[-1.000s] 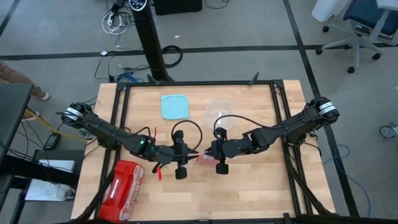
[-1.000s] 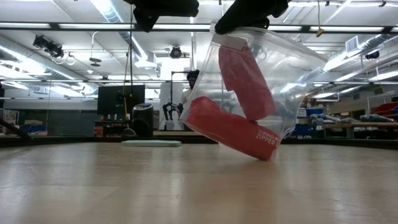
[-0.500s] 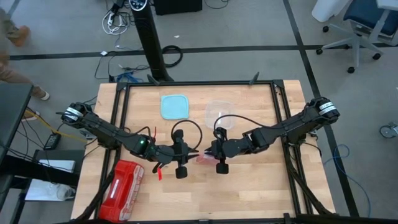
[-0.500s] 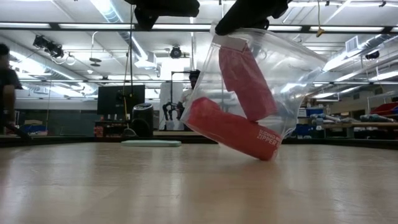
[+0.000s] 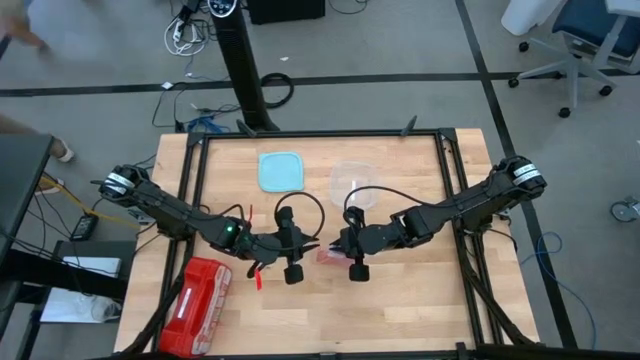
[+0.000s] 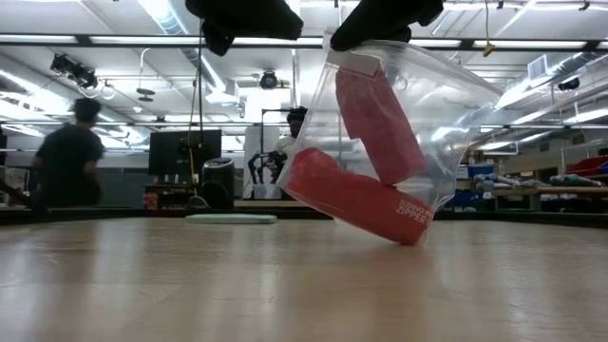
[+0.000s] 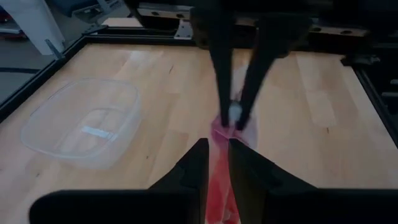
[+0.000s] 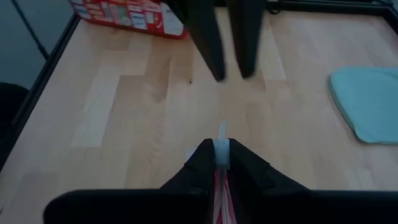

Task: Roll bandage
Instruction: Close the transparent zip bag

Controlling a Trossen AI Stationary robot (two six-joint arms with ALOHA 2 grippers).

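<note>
The bandage hangs inside a clear zipper bag, its top edge pinched by the right gripper's jaws.

one bandage, folded inside one clear zip bag. two arms, each with one gripper: left gripper and right gripper, only the right at the bag's top edge. one red case beyond the left gripper, one small red lump just beside it. one teal lid and one clear tub on the surface. one wooden surface. two people in the room behind: one dark figure, one farther back.
</note>
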